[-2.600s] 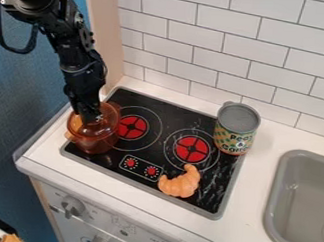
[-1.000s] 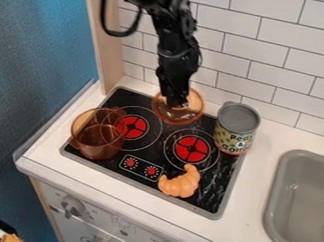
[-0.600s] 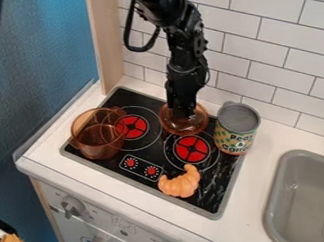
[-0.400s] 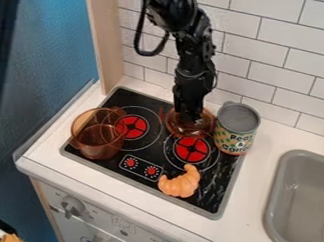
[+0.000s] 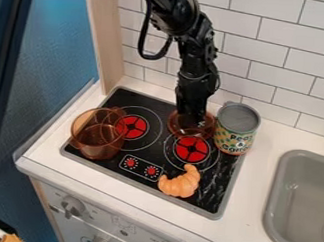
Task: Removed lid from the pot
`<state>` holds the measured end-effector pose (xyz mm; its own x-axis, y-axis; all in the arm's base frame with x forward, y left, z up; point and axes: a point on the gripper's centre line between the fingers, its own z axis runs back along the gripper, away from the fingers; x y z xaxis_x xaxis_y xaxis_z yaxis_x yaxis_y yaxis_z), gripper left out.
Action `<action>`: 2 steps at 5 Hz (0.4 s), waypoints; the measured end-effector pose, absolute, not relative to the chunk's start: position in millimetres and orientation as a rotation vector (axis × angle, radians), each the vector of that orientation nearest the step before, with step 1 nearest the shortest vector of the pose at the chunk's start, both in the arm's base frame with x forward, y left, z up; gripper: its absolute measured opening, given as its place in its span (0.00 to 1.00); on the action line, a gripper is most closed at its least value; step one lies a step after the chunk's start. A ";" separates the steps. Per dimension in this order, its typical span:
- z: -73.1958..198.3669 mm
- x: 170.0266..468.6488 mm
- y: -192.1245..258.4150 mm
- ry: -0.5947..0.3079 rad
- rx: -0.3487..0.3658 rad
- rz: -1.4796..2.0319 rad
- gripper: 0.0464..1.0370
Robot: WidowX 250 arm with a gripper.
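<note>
- Removal part: done, by the look of it. Lid [image 5: 191,132] was off the pot [image 5: 97,142], over the stovetop [image 5: 207,195], at roughly 2 to 3 o'clock from the pot.
- Pot: upright, open top, toward 9 o'clock on the stovetop.
- Gripper [image 5: 193,122]: down at the lid, well apart from the pot. Whether it was clamped on the lid or had released it, could not tell.
- Lid spot: just beside the can [image 5: 235,131], which stood at 3 o'clock from it; red burner [image 5: 192,149] at 6 o'clock. Contact with can or stovetop unclear.
- Croissant [image 5: 180,182]: 6 o'clock from the lid, out of the way.
- Left, probably: settle the lid flat, let go if held, lift clear toward 12 o'clock without knocking the can.
</note>
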<state>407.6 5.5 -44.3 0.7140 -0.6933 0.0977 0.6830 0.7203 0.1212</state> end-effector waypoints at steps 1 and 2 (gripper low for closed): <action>-45.6 404.8 9.4 -0.129 0.084 -0.753 0.94; -34.9 398.9 10.0 -0.140 0.081 -0.749 0.96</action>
<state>398.9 10.0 -34.9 0.7239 -0.6829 0.0980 0.6721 0.7302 0.1232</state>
